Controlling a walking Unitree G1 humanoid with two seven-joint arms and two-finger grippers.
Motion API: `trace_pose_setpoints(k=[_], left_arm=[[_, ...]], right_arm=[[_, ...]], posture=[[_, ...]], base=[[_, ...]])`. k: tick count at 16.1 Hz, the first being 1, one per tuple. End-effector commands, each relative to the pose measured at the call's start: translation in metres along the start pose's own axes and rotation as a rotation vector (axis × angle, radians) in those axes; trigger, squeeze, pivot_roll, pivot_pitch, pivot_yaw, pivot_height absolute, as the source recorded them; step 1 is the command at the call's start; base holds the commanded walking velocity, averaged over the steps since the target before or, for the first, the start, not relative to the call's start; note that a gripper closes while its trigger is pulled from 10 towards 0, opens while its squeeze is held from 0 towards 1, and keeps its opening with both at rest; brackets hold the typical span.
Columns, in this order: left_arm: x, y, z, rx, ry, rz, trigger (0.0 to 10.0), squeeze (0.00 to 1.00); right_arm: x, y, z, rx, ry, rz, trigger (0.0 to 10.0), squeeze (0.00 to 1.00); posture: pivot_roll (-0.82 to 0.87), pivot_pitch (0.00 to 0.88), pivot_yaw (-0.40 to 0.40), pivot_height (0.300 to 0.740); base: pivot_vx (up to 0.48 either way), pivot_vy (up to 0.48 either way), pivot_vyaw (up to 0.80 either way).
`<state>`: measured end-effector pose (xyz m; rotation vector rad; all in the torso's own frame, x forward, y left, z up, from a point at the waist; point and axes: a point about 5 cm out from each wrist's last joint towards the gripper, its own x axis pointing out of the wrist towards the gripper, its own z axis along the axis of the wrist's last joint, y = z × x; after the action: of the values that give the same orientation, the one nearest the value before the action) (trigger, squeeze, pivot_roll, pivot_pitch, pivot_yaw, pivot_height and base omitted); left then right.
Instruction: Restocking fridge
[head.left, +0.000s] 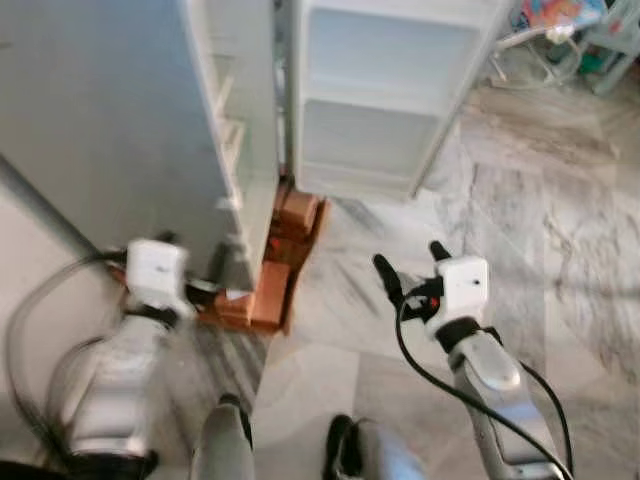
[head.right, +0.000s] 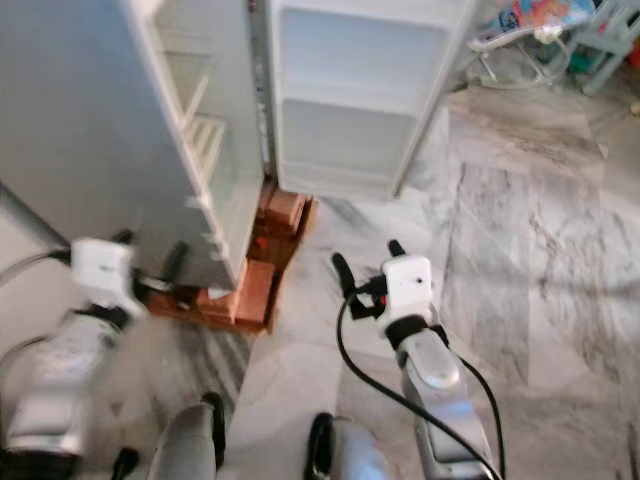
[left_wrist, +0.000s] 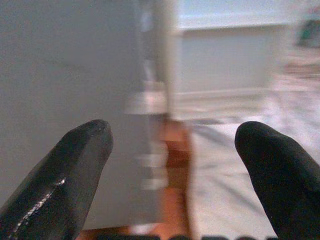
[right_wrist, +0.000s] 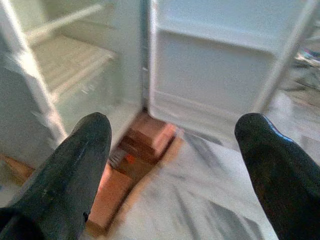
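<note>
Standing on bricks (head.left: 272, 290) above the marble floor (head.left: 520, 220), the fridge (head.left: 120, 130) has its door (head.left: 385, 95) swung wide for loading. Left claw (head.left: 190, 262) and right claw (head.left: 412, 265) are both spread apart, carrying nothing.

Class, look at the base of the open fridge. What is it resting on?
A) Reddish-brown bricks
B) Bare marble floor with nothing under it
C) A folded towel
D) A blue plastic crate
A. Reddish-brown bricks sit stacked under the bottom edge of the fridge, next to its open door, on the marble floor.
</note>
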<state>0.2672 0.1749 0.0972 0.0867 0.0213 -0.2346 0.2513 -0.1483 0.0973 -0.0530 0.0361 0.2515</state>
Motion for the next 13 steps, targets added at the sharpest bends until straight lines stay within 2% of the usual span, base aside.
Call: trace_pose_setpoints(k=[1,4,8,13], left_arm=[[-0.0010,-0.0038,0.0010,-0.013,0.013,0.012,10.0,0.00],[0.0036,-0.0122,0.0031,-0.015,0.013,-0.018,10.0,0.00],[0.0047,-0.0109,0.0023,-0.001,0.022,-0.024,10.0,0.00],[0.0052,-0.0111,0.0010,0.010,0.023,-0.025,10.0,0.00]], right_arm=[[-0.0016,0.0028,-0.0012,0.004,-0.002,-0.005,10.0,0.00],[-0.0012,0.0063,-0.0018,0.006,-0.007,-0.005,10.0,0.00],[0.0016,0.0033,-0.0008,0.004,-0.019,-0.022,10.0,0.00],[0.0011,0.0064,-0.0012,0.004,-0.025,-0.023,10.0,0.00]], posture=[[0.13,0.191,-0.056,0.740],[0.13,0.176,-0.052,0.740],[0.13,0.166,-0.046,0.740],[0.12,0.159,-0.047,0.740]], base=[[0.000,-0.431,0.00],[0.000,-0.431,0.00],[0.374,-0.291,0.00],[0.449,0.000,0.00]])
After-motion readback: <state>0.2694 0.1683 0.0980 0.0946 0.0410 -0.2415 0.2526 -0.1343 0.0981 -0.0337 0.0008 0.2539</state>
